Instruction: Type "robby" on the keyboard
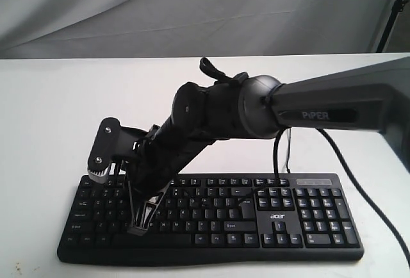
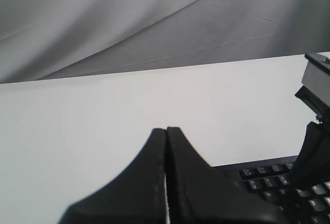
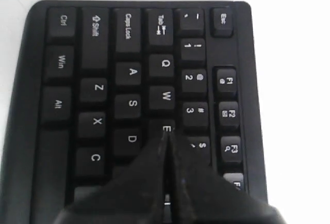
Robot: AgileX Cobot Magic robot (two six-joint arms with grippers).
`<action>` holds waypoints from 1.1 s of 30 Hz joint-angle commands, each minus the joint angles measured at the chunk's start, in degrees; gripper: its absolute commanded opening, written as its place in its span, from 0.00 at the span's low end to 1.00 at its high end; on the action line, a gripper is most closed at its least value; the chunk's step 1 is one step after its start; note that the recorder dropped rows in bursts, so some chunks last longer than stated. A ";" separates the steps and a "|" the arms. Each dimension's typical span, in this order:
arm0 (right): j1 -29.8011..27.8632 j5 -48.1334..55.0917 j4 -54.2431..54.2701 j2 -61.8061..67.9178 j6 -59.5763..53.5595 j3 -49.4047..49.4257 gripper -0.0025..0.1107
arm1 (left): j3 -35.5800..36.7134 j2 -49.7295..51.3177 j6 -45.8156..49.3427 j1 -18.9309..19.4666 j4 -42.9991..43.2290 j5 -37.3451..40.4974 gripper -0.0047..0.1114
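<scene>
Progress: no screen in sight, so the letters typed cannot be told; probably the opening "r".
Keyboard (image 1: pixel 307 220): wide, black, white lettering, flat at the white surface's (image 1: pixel 38 98) front edge.
Right gripper (image 3: pixel 166 140): pinched closed, tip down by the E key (image 3: pixel 165 128).
Left gripper (image 2: pixel 166 131): closed, empty, off the keys.

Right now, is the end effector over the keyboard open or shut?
Shut. On the right end effector the fingers touch, above the keyboard.

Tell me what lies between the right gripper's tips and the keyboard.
Nothing: in the right wrist view the shut right gripper points straight at the keyboard by the E key, no object between. Contact cannot be told.
</scene>
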 commanded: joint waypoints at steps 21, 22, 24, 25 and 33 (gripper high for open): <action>-6.79 0.71 -0.78 -13.52 -0.13 14.22 0.02 | 0.25 -0.20 -0.16 -0.32 0.27 -0.33 0.04; -6.79 -0.13 -0.67 -13.52 -0.13 14.86 0.02 | 0.25 -0.20 -0.16 -0.32 0.27 -0.33 0.04; -6.88 -0.36 -0.67 -13.52 0.12 15.73 0.02 | 0.25 -0.20 -0.16 -0.32 0.27 -0.33 0.04; -6.91 -0.51 -0.67 -13.52 0.49 15.87 0.02 | 0.25 -0.20 -0.16 -0.32 0.27 -0.33 0.04; -9.23 -1.17 -0.51 -12.99 0.70 17.52 0.02 | 0.25 -0.20 -0.16 -0.32 0.27 -0.33 0.04</action>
